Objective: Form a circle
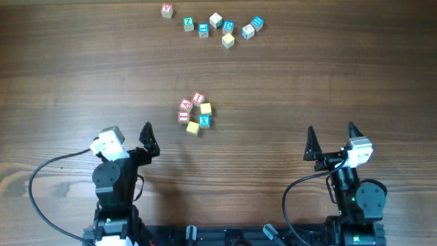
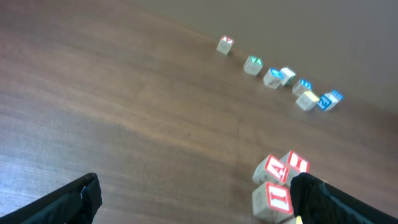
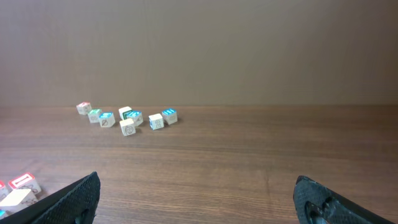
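The brown wood-grain counter [image 1: 307,82] carried everything. Near its front edge, the black left claw [image 2: 194,180] and right claw [image 1: 331,128] stood wide and empty. The small ring of wooden letter cubes [image 1: 204,115] lay mid-counter, nearer the left claw. Scattered loose letter cubes [image 1: 216,20] lay well beyond.

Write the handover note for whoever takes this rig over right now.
Left pincer: open, empty, just short of the ring.
Right pincer: open, empty, well off to the right.
Ring of six cubes: mid-table, nearer the left pincer, cubes close together around a small gap.
Loose cubes: scattered at the far edge, apart from the ring.
Done: the circle looks formed, though rough.
Left: probably nothing; perhaps nudge a cube or two to even it out.
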Robot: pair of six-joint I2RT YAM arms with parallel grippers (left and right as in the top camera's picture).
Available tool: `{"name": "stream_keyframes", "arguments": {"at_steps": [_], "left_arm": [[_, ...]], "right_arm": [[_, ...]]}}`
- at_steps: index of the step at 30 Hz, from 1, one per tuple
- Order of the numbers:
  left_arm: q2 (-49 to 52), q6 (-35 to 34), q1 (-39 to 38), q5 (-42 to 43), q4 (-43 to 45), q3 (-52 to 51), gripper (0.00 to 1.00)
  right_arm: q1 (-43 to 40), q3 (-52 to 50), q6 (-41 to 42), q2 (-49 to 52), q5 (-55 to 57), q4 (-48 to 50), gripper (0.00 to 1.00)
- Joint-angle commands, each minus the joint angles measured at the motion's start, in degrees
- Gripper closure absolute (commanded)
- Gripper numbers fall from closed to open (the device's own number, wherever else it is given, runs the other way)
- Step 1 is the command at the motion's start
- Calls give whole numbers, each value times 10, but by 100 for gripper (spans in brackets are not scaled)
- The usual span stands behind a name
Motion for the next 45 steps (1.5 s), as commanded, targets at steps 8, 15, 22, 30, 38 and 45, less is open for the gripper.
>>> {"name": "stream_keyframes", "arguments": {"at_steps": [8,15,22,30,38,45], "left_arm": [[-137,26,1,-13,-156,-9,0],[-239,51,0,-13,-156,-9,0],[-292,53,0,-13,-156,-9,0],[-292,53,0,-11,-155,-9,0],[-292,53,0,-11,-155,-9,0],[-292,53,0,-11,-155,-9,0]], "right_arm": [[-2,-1,-5,-6,10,2,0],[-2,-1,-5,-6,10,2,0],[-2,-1,-5,-6,10,2,0],[-2,-1,-5,-6,10,2,0],[-2,-1,-5,-6,10,2,0],[-2,-1,-5,-6,10,1,0]]}}
